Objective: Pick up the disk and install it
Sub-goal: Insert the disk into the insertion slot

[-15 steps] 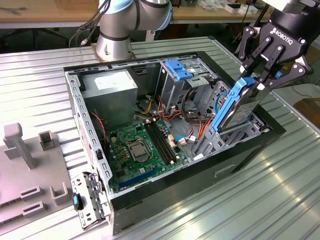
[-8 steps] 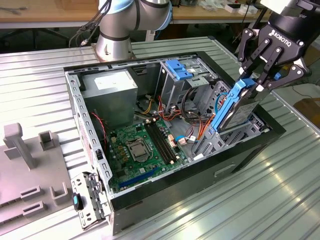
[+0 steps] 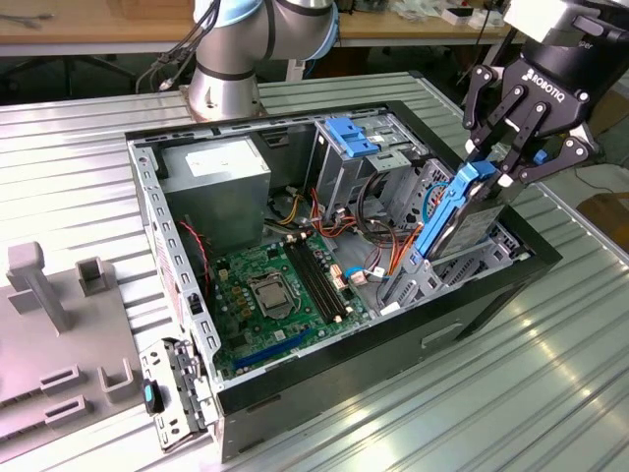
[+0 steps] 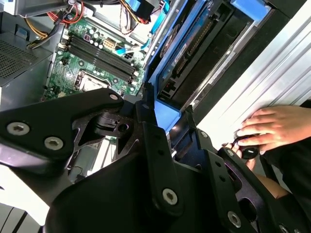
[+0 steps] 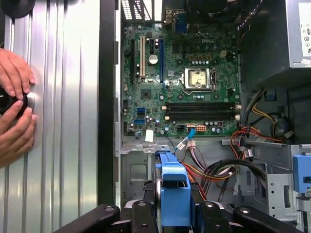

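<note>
The disk [image 3: 454,224], a dark drive in a bright blue carrier, hangs steeply tilted over the drive bay at the exterior view's right end of the open computer case [image 3: 147,211]. My gripper [image 3: 491,169] is shut on the carrier's upper end, and the lower end dips into the bay among the cables. In the first wrist view the blue carrier [image 5: 174,191] runs between my black fingers [image 5: 142,213]. The second wrist view has the disk [image 4: 199,53] reaching away from my gripper [image 4: 167,119] into the bay.
Inside the case lie the motherboard [image 3: 275,295], a grey power supply [image 3: 216,182] and a blue bracket [image 3: 349,136] on the drive cage. A person's hands [image 5: 14,97] hold a small black round object on the ribbed metal table [image 3: 472,393] beside the case. Grey fixtures [image 3: 49,324] stand at the exterior view's left.
</note>
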Robot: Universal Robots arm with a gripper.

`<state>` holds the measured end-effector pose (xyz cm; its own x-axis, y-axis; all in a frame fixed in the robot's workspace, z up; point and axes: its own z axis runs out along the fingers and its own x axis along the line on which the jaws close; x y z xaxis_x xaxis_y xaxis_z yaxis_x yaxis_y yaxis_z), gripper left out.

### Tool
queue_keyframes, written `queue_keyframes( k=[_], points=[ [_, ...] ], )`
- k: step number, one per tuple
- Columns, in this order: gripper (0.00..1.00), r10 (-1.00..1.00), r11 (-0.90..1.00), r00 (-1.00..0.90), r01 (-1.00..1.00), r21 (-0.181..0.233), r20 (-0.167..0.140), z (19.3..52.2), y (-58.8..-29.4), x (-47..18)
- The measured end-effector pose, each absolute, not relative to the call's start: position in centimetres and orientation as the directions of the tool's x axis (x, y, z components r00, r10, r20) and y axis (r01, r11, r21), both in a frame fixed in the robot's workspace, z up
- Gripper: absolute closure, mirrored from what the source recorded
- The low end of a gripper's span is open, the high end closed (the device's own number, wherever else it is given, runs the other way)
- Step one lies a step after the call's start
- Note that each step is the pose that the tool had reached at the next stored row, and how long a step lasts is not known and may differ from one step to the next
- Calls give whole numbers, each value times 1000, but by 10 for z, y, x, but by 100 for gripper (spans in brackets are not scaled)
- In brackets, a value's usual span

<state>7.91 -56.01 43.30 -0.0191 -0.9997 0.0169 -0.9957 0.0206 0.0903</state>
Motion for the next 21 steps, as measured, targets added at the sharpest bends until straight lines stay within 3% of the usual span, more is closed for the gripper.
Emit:
queue_keyframes(
  k=[21],
  points=[
    [63, -1000, 21, -19, -996, 90, 17, 413, -560, 79]
  ],
)
